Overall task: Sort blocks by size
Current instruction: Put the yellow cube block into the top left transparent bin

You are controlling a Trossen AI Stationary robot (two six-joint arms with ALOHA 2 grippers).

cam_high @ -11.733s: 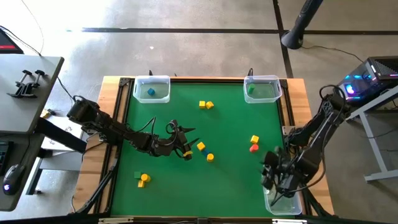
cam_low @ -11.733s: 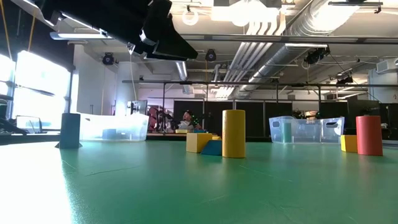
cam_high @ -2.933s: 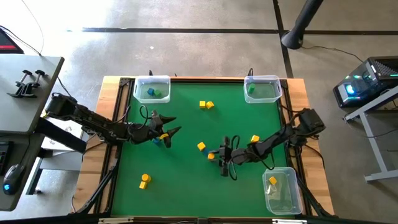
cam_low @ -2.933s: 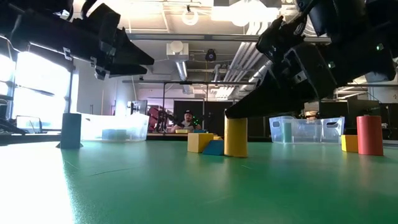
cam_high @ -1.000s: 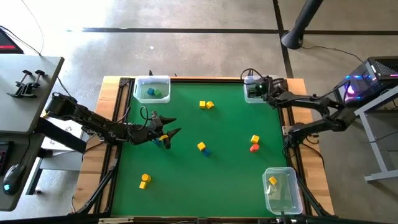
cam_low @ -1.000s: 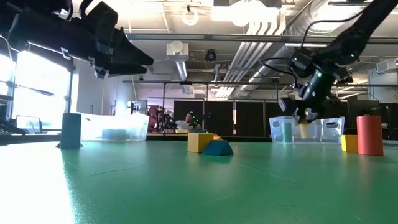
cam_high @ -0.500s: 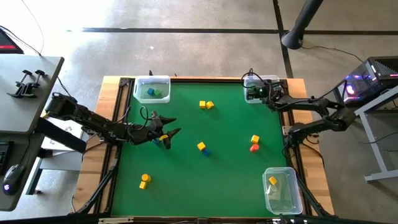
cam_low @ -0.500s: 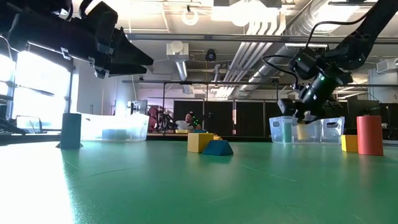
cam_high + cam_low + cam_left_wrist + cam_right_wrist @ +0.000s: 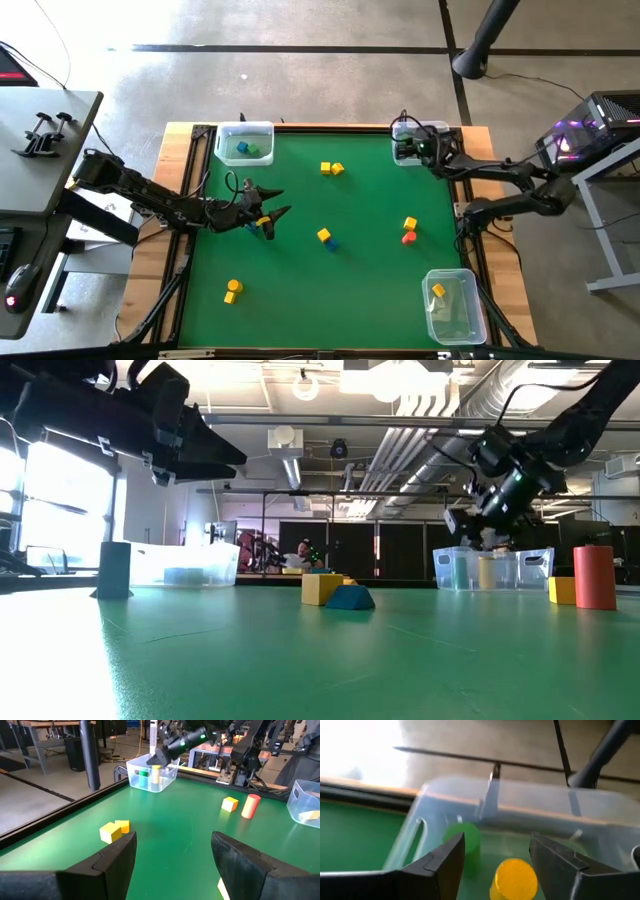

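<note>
- Blocks lie scattered over the green table (image 9: 300,300): a yellow pair (image 9: 331,168) toward the far edge, a yellow one touching a blue wedge (image 9: 325,238) near the middle, a yellow cube (image 9: 409,224) just beside a red cylinder (image 9: 407,238) on the right, and two yellow pieces (image 9: 231,291) at the near left.
- The right gripper (image 9: 404,148) hangs over the far-right bin (image 9: 444,150) with its fingers spread and nothing between them; in its wrist view a yellow cylinder (image 9: 515,879) stands free in the bin beside a green block (image 9: 465,840).
- The left gripper (image 9: 268,219) hovers well above the left-middle of the table, fingers apart; something yellow shows right at them from above, but whether it is held I can't tell.
- The far-left bin (image 9: 244,143) holds a blue and a green piece; the near-right bin (image 9: 450,305) holds one yellow piece.
- To my eye these are small, hard, light solids, not fragile, probably a bit slick, so a modest squeeze should do.
- The cubes want taking across two flat opposite faces; the cylinders across the round middle while upright, since they could tip or roll.
- The wedge looks trickiest: best pinched on its flat parallel sides, and its yellow neighbour may get nudged.
</note>
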